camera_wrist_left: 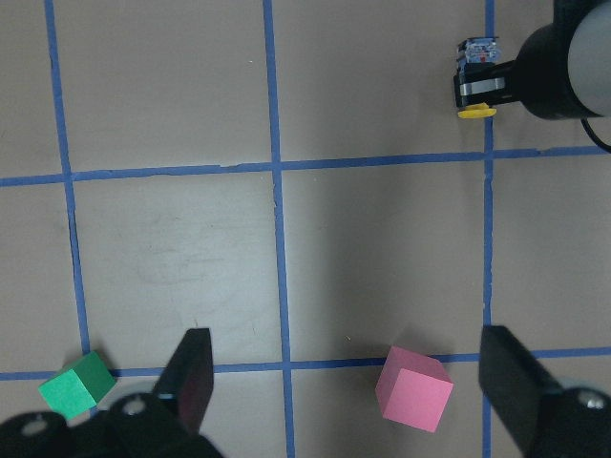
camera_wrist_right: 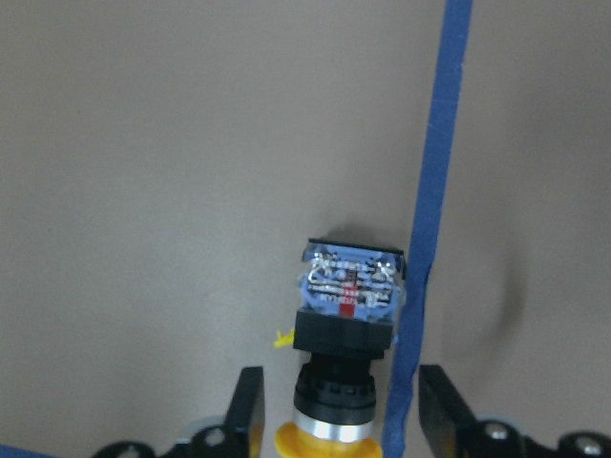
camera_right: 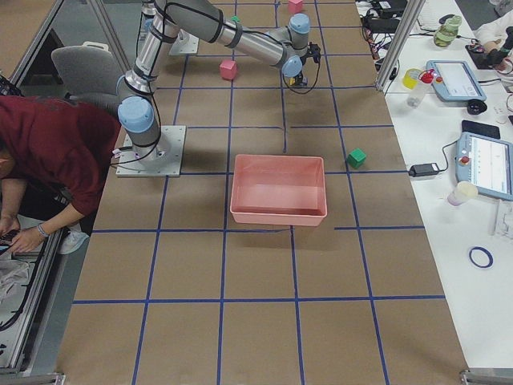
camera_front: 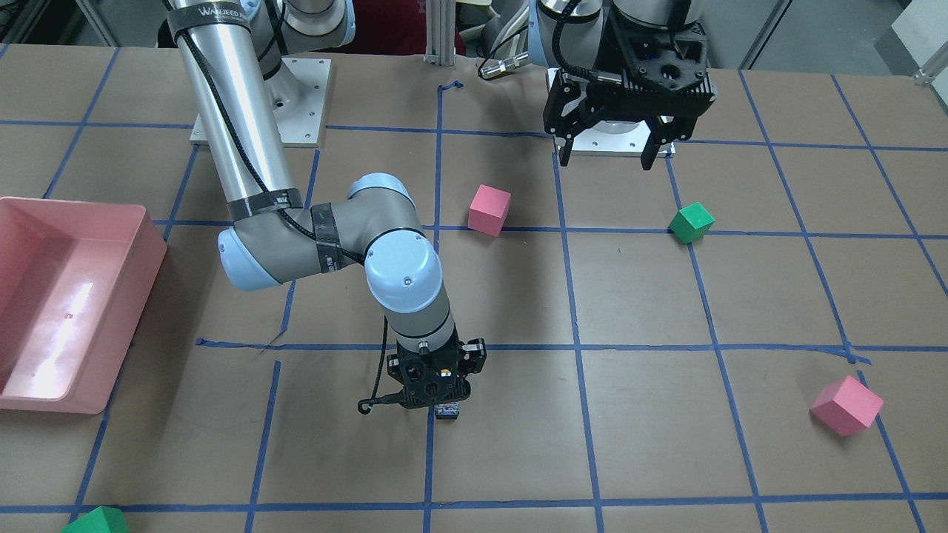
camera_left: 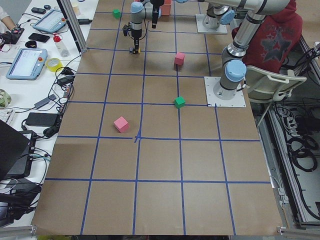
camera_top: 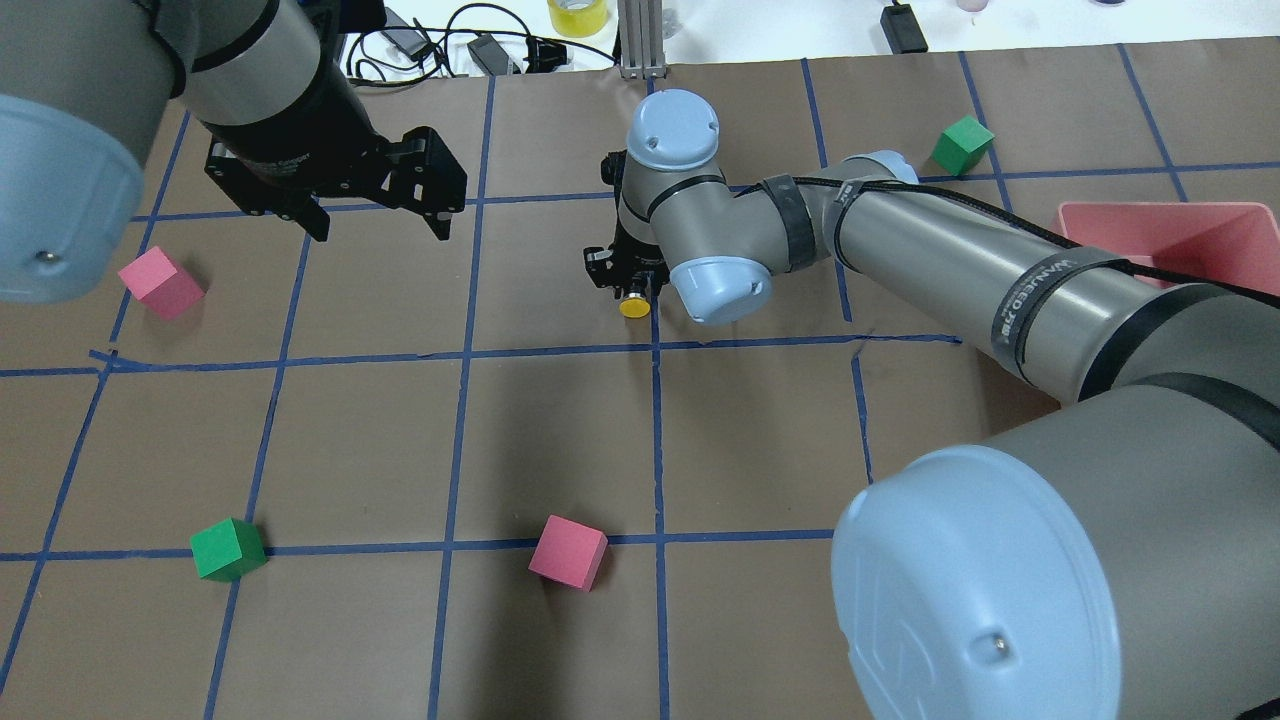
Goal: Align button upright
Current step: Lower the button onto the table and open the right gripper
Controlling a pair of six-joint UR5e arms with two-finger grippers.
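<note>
The button [camera_wrist_right: 348,305] lies on its side on the brown table beside a blue tape line, with its blocky base pointing away from the wrist camera and its yellow cap nearest it. It also shows in the front view [camera_front: 446,411], the overhead view [camera_top: 634,305] and the left wrist view [camera_wrist_left: 475,81]. My right gripper [camera_wrist_right: 339,410] is low over it, and its fingers [camera_wrist_right: 246,410] straddle the neck with small gaps on both sides, so it is open. My left gripper [camera_front: 603,152] hangs open and empty well above the table, far from the button.
A pink bin [camera_front: 67,296] stands at the robot's right end of the table. Pink cubes [camera_front: 489,209] [camera_front: 846,405] and green cubes [camera_front: 691,222] [camera_front: 96,520] lie scattered on the taped grid.
</note>
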